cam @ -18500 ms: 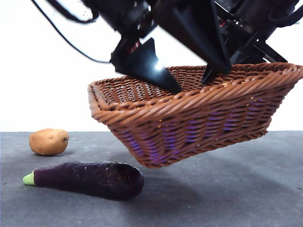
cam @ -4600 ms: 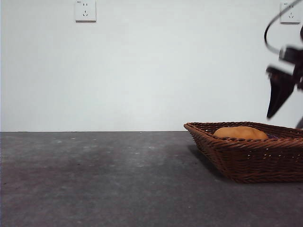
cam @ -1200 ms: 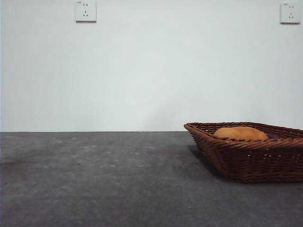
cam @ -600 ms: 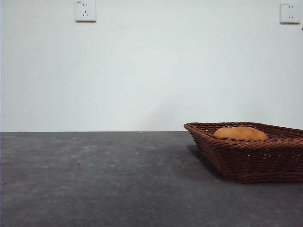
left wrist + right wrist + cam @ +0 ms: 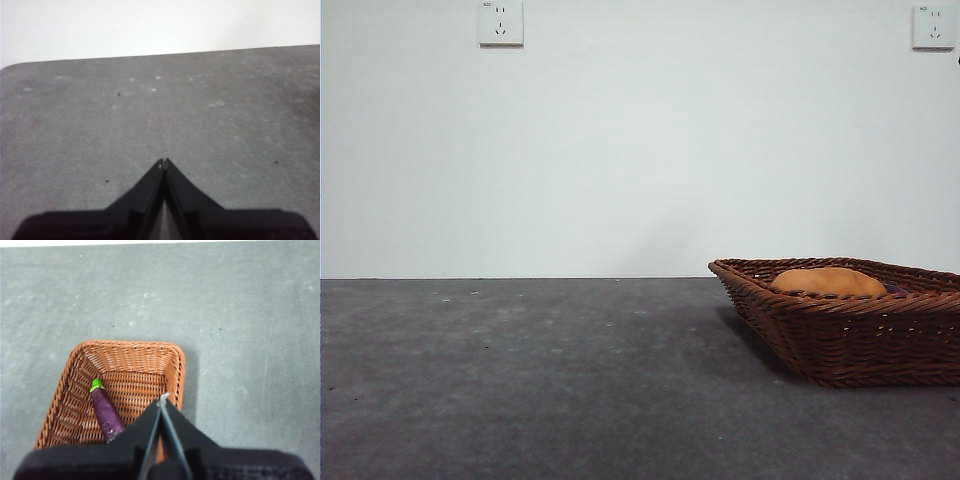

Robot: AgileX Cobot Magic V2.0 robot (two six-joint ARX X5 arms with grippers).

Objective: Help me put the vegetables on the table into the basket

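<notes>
The wicker basket (image 5: 840, 340) stands on the dark grey table (image 5: 520, 380) at the right of the front view. The brown-orange potato (image 5: 827, 281) lies inside it, showing over the rim. In the right wrist view the basket (image 5: 70, 400) is seen from high above, with the purple eggplant (image 5: 106, 411) lying in it. The corn cob is not visible. My right gripper (image 5: 162, 400) is shut and empty, high over the basket. My left gripper (image 5: 163, 162) is shut and empty over bare table.
Two wall sockets (image 5: 500, 22) sit high on the white wall behind. The table's far edge (image 5: 150, 54) and rounded corner show in the left wrist view.
Since 15 s ago the basket has been set down at the right with the potato and eggplant in it. The arm left the front view. Nothing on the table has moved in the last second.
</notes>
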